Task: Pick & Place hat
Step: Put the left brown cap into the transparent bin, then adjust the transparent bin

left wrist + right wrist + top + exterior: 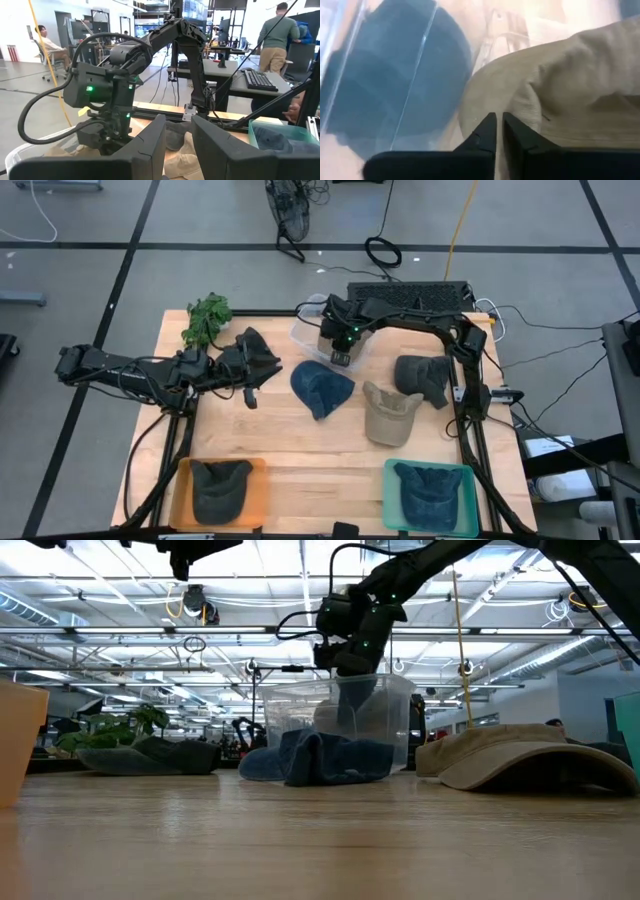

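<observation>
The right gripper [499, 131] hangs over the clear plastic bin [312, 332] at the far middle of the table [300, 460], its two dark fingers nearly pressed together with only a thin slit between them and nothing pinched in it, poised just above a tan cloth hat [560, 95] lying inside the bin. The left gripper [177, 145] hovers over the far left of the table with its fingers parted, gripping nothing, near a crumpled black hat [258, 352] and a leafy green plant [206, 316]. A soft blue hat [322, 387] slumps just in front of the bin; a khaki cap [388, 410] with a stiff curved brim sits to its right, and a dark grey cap [424, 376] beyond that. At the near edge, an orange tray [184, 480] holds a dark hat and a teal tray [392, 480] holds a blue one.
</observation>
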